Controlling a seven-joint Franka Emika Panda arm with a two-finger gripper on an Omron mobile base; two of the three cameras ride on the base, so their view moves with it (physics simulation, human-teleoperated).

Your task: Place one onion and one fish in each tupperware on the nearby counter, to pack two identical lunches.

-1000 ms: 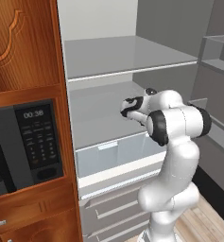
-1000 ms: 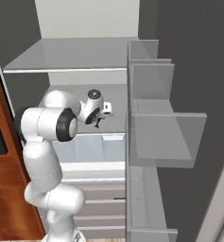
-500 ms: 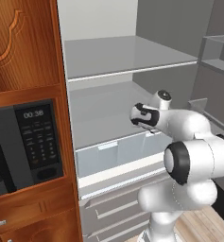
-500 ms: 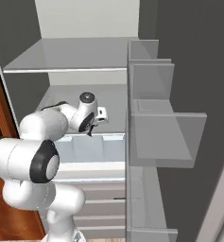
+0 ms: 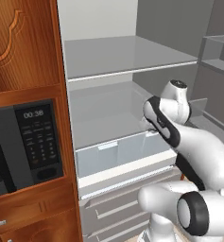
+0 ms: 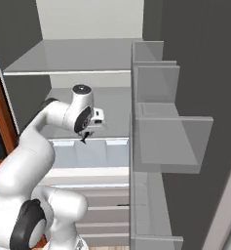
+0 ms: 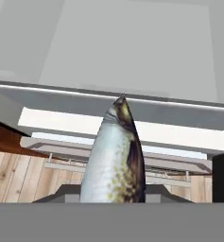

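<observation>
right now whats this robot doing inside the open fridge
The white arm's end effector sits in front of the open fridge, by the clear drawer under the middle shelf. The hand view shows a silvery, dark-speckled fish pointing straight out from between the fingers, so it appears to be gripped. No onion or tupperware can be seen here, so nothing is packed yet as far as these views show.

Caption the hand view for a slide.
Fish rising from the pincer, pointing at a grey fridge shelf.
</observation>
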